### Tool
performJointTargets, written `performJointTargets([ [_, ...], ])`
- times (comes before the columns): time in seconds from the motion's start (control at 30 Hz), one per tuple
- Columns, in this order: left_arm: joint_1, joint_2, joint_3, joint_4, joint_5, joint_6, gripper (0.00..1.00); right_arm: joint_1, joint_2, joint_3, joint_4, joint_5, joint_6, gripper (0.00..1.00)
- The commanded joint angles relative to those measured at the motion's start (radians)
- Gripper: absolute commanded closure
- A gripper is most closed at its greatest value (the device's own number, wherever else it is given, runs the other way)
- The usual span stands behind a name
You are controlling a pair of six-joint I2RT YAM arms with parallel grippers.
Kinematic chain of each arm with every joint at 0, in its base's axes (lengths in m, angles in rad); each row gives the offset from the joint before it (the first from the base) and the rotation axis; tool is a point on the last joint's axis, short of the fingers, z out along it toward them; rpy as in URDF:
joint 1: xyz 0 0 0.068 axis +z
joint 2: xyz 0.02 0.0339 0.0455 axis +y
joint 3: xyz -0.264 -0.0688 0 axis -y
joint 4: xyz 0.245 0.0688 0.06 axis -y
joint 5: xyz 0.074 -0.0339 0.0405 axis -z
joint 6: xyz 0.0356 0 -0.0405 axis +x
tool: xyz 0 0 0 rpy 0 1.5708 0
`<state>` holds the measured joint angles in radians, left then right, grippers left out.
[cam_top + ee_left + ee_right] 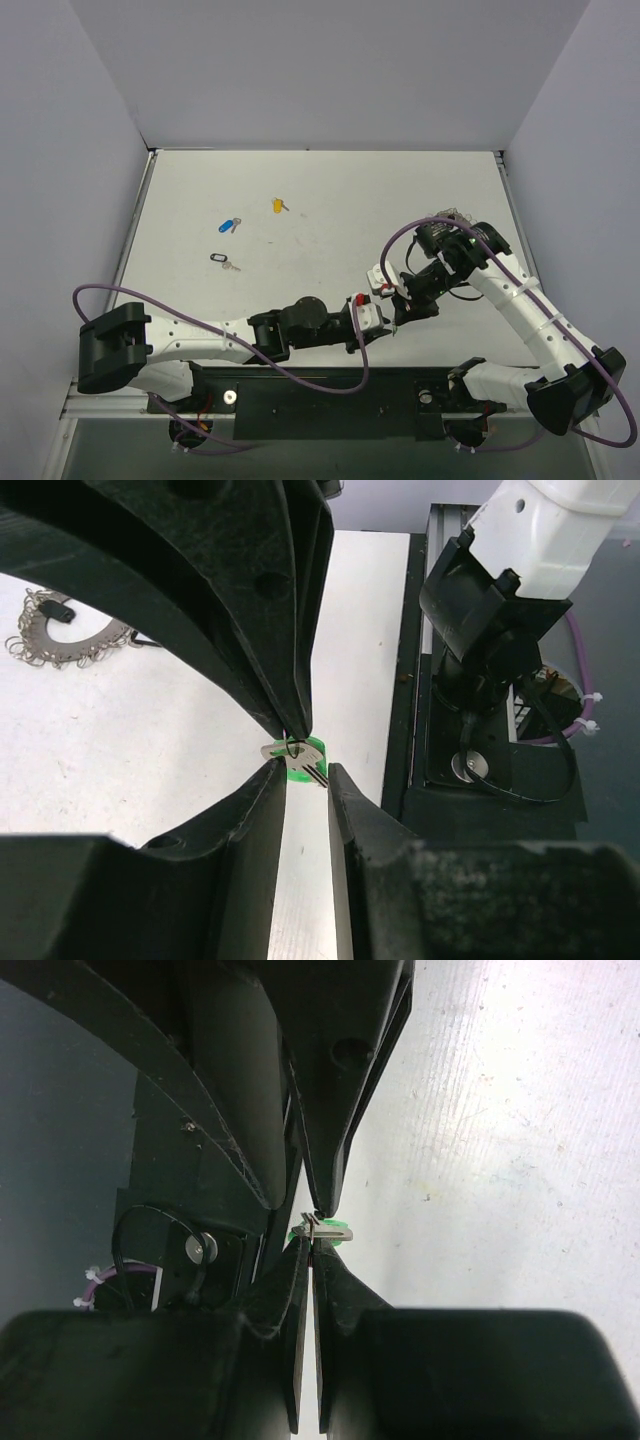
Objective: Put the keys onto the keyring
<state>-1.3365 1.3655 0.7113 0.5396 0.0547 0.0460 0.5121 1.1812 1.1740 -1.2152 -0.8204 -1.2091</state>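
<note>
A green-headed key [314, 748] hangs well above the table near the front edge. My right gripper [314, 1240] is shut on it at its small wire loop. My left gripper [305, 770] faces it from the opposite side, open, its narrow gap level with the key and one fingertip on either side. In the top view both grippers meet low in the middle, left [388, 322] and right [402, 305], and hide most of the key. The keyring [68, 645], a flat grey hoop edged with wire loops, lies on the table and is partly hidden behind my right arm [452, 214].
Three more keys lie at the left middle of the table: blue-headed [229, 225], yellow-headed [278, 205] and black-headed [222, 259]. The black base rail [330, 395] runs along the near edge close to the grippers. Grey walls enclose the table.
</note>
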Motion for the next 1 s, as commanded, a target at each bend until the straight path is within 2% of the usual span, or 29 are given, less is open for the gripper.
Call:
performJointTargets([
  [0.0, -0.009, -0.005, 0.042, 0.072, -0.045, 0.008, 0.67, -0.009, -0.020, -0.011, -0.026, -0.043, -0.007, 1.00],
  [0.37, -0.012, 0.006, 0.047, 0.088, -0.087, 0.012, 0.71, -0.014, -0.018, -0.008, -0.026, -0.060, -0.003, 1.00],
  [0.83, -0.012, 0.020, 0.045, 0.125, -0.067, 0.003, 0.75, -0.015, -0.012, -0.008, -0.024, -0.068, -0.001, 1.00],
  [0.97, -0.010, 0.021, 0.037, 0.143, -0.067, -0.003, 0.80, -0.017, -0.014, -0.007, -0.024, -0.072, 0.000, 1.00],
])
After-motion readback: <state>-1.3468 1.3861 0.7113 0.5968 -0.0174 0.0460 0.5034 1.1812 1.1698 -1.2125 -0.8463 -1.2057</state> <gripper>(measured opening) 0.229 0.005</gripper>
